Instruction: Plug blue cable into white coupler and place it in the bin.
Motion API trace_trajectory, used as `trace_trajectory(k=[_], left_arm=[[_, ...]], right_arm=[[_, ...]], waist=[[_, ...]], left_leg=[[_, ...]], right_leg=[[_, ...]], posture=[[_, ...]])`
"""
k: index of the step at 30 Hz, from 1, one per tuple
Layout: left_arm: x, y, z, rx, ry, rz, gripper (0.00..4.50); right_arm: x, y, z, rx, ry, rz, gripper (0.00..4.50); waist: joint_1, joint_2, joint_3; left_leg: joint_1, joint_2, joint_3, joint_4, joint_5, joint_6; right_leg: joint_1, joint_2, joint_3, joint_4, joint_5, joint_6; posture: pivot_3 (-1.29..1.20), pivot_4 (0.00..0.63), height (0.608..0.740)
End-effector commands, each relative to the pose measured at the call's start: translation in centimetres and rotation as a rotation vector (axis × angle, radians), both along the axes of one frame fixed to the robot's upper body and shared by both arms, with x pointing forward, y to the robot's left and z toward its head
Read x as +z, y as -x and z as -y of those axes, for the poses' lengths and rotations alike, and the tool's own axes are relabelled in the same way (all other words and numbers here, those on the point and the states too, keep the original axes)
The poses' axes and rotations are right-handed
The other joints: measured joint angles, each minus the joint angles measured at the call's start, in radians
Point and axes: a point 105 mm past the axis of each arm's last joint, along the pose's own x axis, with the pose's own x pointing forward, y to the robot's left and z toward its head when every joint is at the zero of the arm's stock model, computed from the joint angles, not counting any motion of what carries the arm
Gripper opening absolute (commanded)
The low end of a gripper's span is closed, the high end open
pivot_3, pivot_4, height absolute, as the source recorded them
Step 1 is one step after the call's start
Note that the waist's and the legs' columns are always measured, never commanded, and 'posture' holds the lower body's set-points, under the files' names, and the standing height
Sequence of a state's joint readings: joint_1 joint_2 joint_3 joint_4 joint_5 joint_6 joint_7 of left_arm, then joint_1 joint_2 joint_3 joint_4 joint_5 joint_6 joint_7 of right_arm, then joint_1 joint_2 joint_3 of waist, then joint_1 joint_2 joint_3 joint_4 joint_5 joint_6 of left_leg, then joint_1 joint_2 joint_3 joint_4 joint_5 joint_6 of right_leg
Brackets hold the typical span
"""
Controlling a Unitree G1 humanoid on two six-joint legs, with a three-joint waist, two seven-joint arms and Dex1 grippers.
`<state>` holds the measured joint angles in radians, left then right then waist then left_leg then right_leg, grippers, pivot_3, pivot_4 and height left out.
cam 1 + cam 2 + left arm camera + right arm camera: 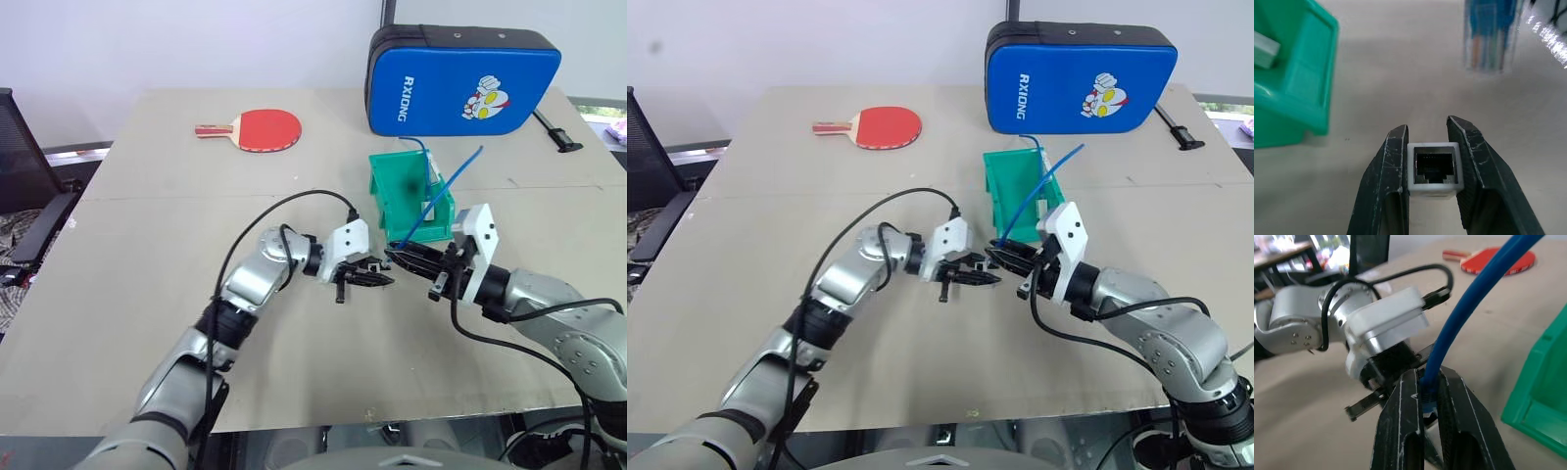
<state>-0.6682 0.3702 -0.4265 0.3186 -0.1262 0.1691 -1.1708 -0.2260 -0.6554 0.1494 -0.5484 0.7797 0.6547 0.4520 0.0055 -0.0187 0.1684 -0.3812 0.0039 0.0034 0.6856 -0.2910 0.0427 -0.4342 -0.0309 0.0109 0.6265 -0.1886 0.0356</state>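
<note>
Left eye view: left claw (377, 279) faces right claw (404, 257), tips nearly meeting.

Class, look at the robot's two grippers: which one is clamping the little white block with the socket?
The left gripper holds the white coupler between its fingers; the right gripper pinches the blue cable instead.

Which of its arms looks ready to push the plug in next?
Probably the right: its gripper is shut on the blue cable near its plug end, facing the white coupler gripped by the left gripper.
</note>
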Motion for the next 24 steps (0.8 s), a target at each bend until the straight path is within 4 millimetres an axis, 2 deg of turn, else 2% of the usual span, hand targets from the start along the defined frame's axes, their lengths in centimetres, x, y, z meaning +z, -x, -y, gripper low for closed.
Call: trace_trajectory(k=[1,6,11,24], left_arm=[[-0.3,-0.2,0.6,-0.049,-0.008,0.048,0.62],[-0.9,0.3,0.6,-0.1,-0.015,0.037,0.62],[-1.1,1.0,0.7,-0.135,-0.011,0.018,0.62],[-0.2,1.6,0.7,-0.186,0.004,-0.016,0.62]], right_arm=[[-0.2,-0.4,-0.3,0.028,0.035,0.044,0.0],[-1.7,-0.7,-0.8,0.055,0.087,0.051,0.0],[-2.3,-1.2,-0.9,0.072,0.111,0.071,0.0],[-3.6,-0.9,-1.6,0.196,0.204,0.119,0.0]], waist=[[0.003,0.0,0.0],[0.006,0.0,0.0],[0.006,0.0,0.0],[0.005,0.0,-0.001]], left_leg=[[0.0,0.0,0.0,0.0,0.0,0.0],[0.0,0.001,0.0,0.001,0.0,0.0],[0.001,0.001,0.0,0.001,0.0,0.0],[0.001,0.001,-0.001,0.001,0.0,0.0]], right_leg=[[0.0,0.0,0.0,0.0,0.0,0.0],[0.0,-0.002,0.001,0.0,0.0,0.0],[0.001,-0.002,0.001,0.0,0.0,0.0],[0.001,-0.001,-0.001,0.0,0.0,0.0]], posture=[[0.0,0.15,0.74],[0.0,0.15,0.74],[0.0,0.15,0.74],[0.0,0.15,0.74]])
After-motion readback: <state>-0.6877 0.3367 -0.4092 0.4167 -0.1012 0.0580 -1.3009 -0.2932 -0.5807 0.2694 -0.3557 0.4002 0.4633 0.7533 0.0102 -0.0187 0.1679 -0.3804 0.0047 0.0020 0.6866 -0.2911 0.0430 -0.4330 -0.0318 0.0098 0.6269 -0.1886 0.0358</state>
